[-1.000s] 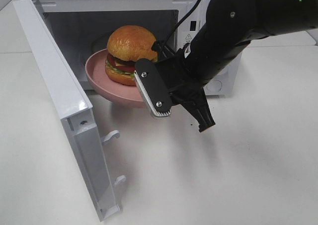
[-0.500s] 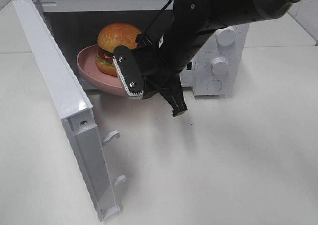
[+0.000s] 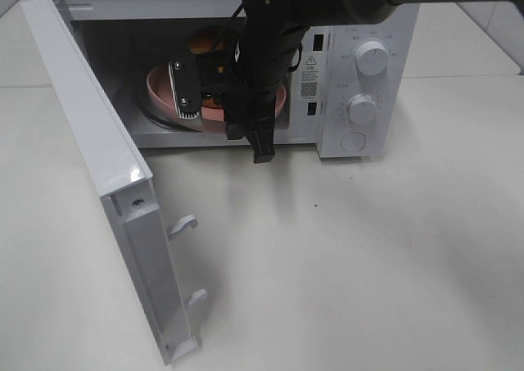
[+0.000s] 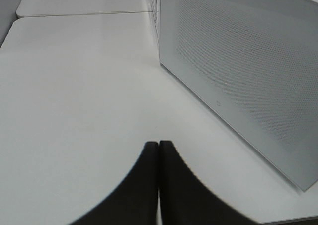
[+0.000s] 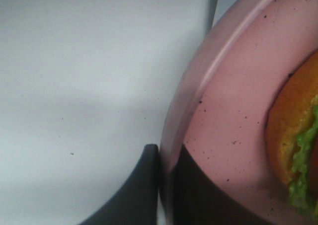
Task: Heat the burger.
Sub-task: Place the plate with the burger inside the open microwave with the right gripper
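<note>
From high up: reaches the right gripper (image 3: 214, 107) into the open microwave (image 3: 360, 68) at the worktop's (image 3: 368, 264) back edge, clamped on the pink plate (image 3: 157, 88); carries the burger (image 3: 205, 37) inside the cavity, mostly hidden behind the arm.

On the left wrist: presses the left gripper (image 4: 159, 148) closed on nothing, above the worktop.

On the right wrist: pinches the plate's rim between narrow fingers, with bun and lettuce near.

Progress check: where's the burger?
The burger is on the pink plate inside the open microwave, upper-middle in the high view, right tool gripping the rim.
</note>
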